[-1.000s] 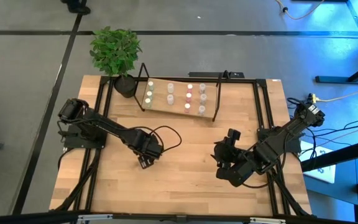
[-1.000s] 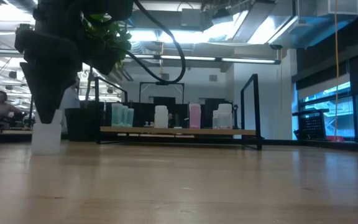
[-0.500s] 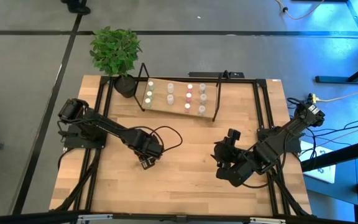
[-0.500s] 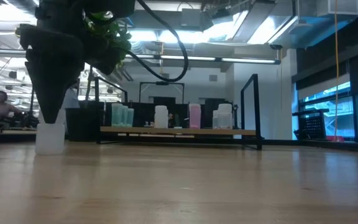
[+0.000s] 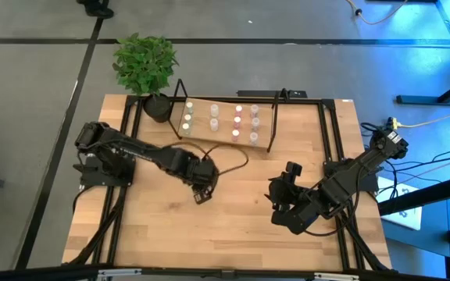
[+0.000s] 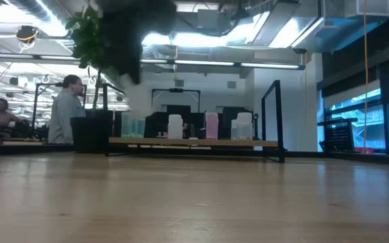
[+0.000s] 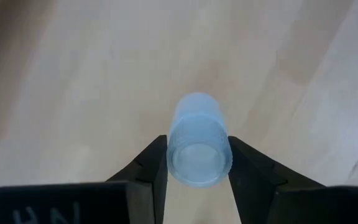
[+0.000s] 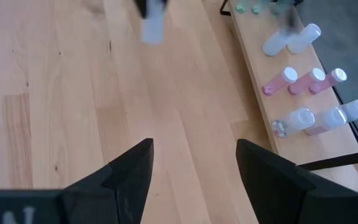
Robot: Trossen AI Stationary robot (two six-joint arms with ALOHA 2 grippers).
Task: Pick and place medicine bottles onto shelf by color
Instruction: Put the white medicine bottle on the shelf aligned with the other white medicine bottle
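Note:
My left gripper point(image 5: 201, 193) is over the middle of the table, shut on a pale bluish-white medicine bottle point(image 7: 199, 144). The bottle also shows blurred in the right wrist view point(image 8: 151, 28). The shelf point(image 5: 223, 134), a wooden board in a black wire frame, stands at the far middle. Several pink, white and greenish bottles point(image 5: 237, 121) stand upright on it. They also show in the low view point(image 6: 211, 126). My right gripper point(image 8: 194, 146) is open and empty over the table's right part point(image 5: 286, 181). My left gripper pinches the bottle's round sides point(image 7: 171, 146) between its two fingers, near its upper, ribbed end. The fingers come from above, pointing down. The bottle hangs upright below them, clear of the table.
A potted green plant point(image 5: 144, 64) stands at the table's far left corner, beside the shelf's left end. Black frame rails point(image 5: 328, 148) run along the table's sides. A person point(image 6: 65, 118) shows in the room beyond.
My left gripper has gone up and toward the table's right edge, after closing on the bottle. The bottle stood on the table before and is now lifted clear, carried along upright.

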